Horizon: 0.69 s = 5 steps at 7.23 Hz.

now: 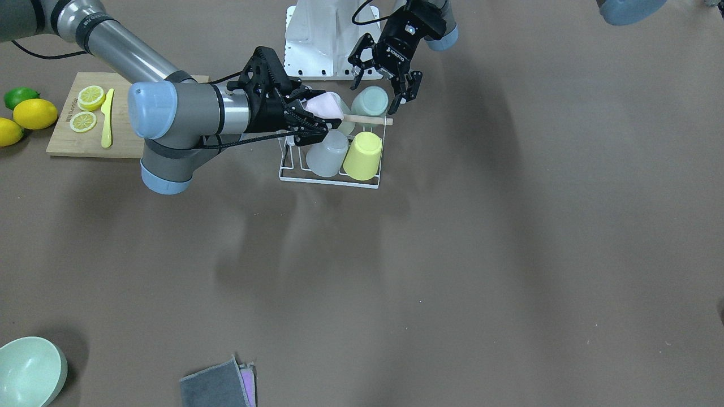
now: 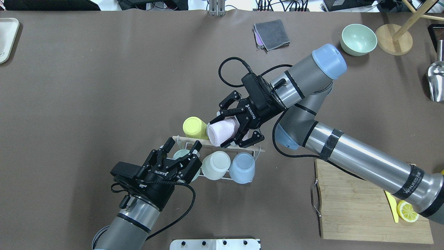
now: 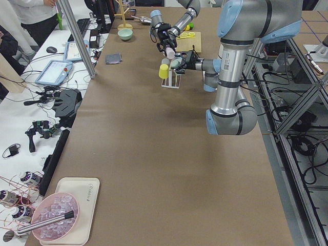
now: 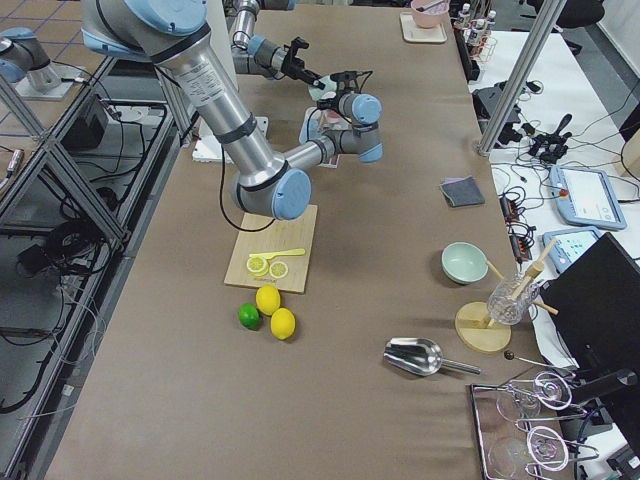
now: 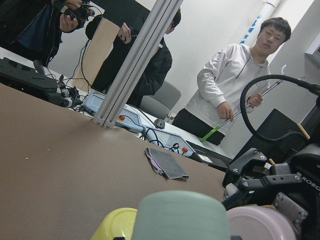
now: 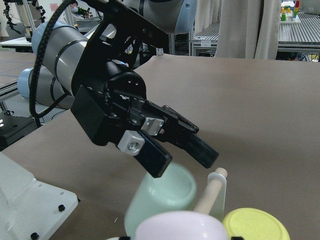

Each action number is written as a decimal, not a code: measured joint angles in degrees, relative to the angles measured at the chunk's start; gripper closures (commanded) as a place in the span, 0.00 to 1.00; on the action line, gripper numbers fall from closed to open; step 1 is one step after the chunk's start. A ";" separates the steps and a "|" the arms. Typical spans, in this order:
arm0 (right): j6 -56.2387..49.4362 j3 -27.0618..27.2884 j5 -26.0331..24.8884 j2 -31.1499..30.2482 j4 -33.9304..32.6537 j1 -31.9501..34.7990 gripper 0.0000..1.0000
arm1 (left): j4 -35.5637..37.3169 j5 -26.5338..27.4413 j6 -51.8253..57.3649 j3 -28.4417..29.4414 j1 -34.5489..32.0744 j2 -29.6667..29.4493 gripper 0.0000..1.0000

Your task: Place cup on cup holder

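Pink cup sits half hidden between right fingers.

The right arm stretches in from the side, the right tool clamped across a pink cup. The left tool points forward, fingers spread wide.
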 measured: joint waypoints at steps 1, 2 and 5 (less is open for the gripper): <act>-0.01 0.07 0.14 -0.12 0.00 0.41 0.78 | -0.02 0.03 0.02 -0.06 -0.16 -0.07 0.02; -0.05 0.17 0.39 -0.34 0.03 0.93 0.72 | -0.06 0.04 0.00 -0.33 -0.41 -0.20 0.02; -0.02 0.33 0.71 -0.60 0.03 1.56 0.70 | -0.03 -0.69 0.56 -3.75 -3.33 -0.20 0.02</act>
